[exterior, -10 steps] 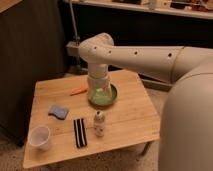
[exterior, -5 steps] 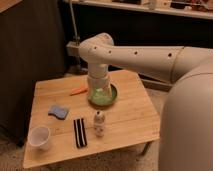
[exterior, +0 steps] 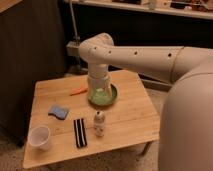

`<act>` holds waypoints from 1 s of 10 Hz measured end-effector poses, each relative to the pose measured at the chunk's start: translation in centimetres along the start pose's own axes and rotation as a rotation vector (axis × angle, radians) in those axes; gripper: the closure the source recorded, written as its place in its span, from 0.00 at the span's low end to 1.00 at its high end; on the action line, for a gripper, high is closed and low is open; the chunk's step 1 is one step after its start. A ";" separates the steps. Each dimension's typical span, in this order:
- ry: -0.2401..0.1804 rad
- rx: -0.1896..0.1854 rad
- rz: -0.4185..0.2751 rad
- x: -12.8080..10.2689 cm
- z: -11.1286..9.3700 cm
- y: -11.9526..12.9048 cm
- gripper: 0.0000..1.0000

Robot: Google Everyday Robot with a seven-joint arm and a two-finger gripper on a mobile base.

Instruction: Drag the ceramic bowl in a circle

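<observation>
Toward the far edge of the wooden table (exterior: pixel 135 112), about midway between its left and right edges as viewed, sits the ceramic bowl (exterior: pixel 112 98): round, shallow, glossy green, with a darker rim and a pale inside. The gripper (exterior: pixel 100 93) stands directly over the bowl, pointing straight down, and its lower end is well above the bowl. The right part of the rim and a strip of the near rim show past it. How far the gripper is open cannot be told from this view. The white arm (exterior: pixel 150 60) enters from the right and bends down at a rounded joint above the bowl.

Other items on the table:
- An orange object (exterior: pixel 78 91) lies just beside the bowl, on its left.
- A blue sponge (exterior: pixel 58 111) lies nearer the left edge, apart from the bowl.
- A small white bottle (exterior: pixel 99 123) stands upright between the bowl and the near edge.
- A black-and-white striped item (exterior: pixel 79 133) lies flat just beside the bottle, on its left.
- A small white cup (exterior: pixel 40 137) stands by the near left corner, well apart from the bowl.
</observation>
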 end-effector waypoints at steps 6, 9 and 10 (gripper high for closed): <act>-0.136 -0.160 0.081 -9.5 2.2 -7.0 0.35; -0.147 -0.273 0.099 -12.9 6.5 -8.9 0.35; -0.144 -0.292 0.099 -13.8 7.8 -9.4 0.35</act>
